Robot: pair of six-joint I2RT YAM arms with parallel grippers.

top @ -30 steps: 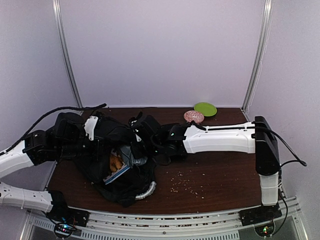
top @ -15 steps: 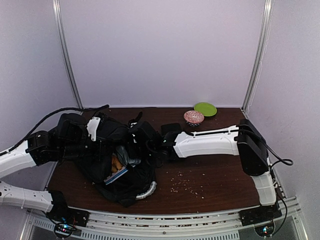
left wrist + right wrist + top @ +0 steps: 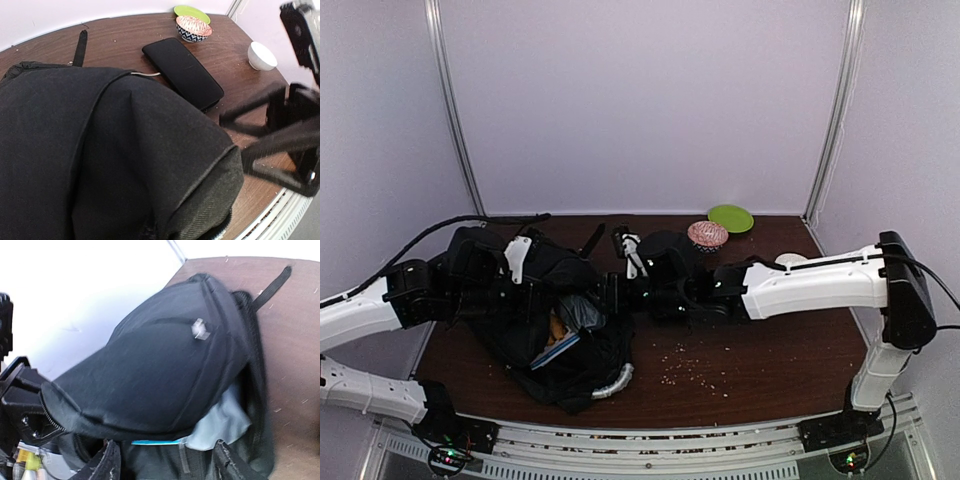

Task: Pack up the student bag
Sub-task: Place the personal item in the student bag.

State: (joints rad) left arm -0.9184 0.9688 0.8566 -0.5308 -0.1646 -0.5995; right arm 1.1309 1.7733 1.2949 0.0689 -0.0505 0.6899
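Observation:
The student bag, black and soft, lies on the left of the table with its mouth open and its silvery handle at the near end. My left gripper is shut on the bag's top flap and holds it up; its fingers are buried in the fabric. My right gripper stands open and empty just outside the mouth, seen from above at the bag's right side. Inside lie a grey pouch, a blue-edged flat thing and something orange.
A flat black case lies to the right of the bag. Further back right stand a patterned bowl, a green plate and a white bowl. Crumbs dot the brown table.
My right gripper has opened and drawn back to the right, out of the bag's mouth; the grey pouch stays inside. The left gripper keeps the flap raised, shifted slightly right.

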